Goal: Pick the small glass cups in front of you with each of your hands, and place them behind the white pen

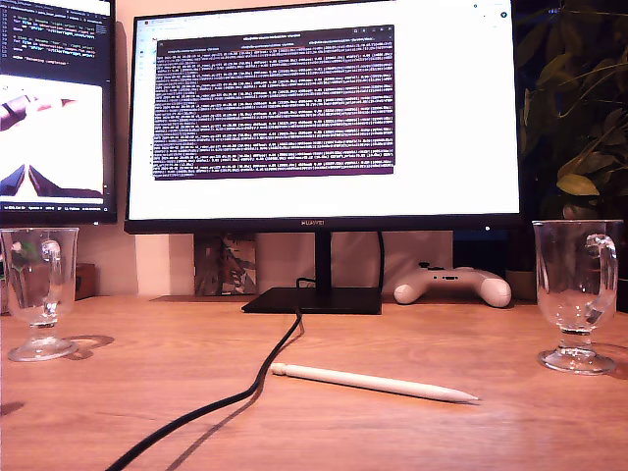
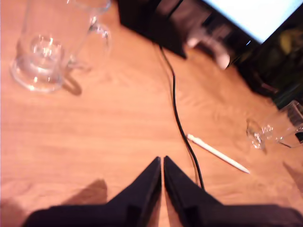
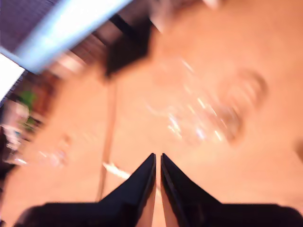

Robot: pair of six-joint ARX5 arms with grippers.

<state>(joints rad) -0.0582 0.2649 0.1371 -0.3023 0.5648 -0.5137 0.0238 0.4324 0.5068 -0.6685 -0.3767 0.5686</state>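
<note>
Glass cups (image 1: 39,290) (image 1: 577,294) empty, upright, flanking the white pen (image 1: 373,383); my first gripper (image 2: 162,163) and second gripper (image 3: 158,160) both pressed together, empty.

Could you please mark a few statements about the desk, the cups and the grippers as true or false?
1. The white pen lies on the desk between the two glass cups. True.
2. One cup lies on its side. False: both stand upright.
3. My first gripper holds a cup. False: it is shut on nothing.
4. A black cable runs past the pen. True.
5. My second gripper is wide open. False: it is shut.
</note>
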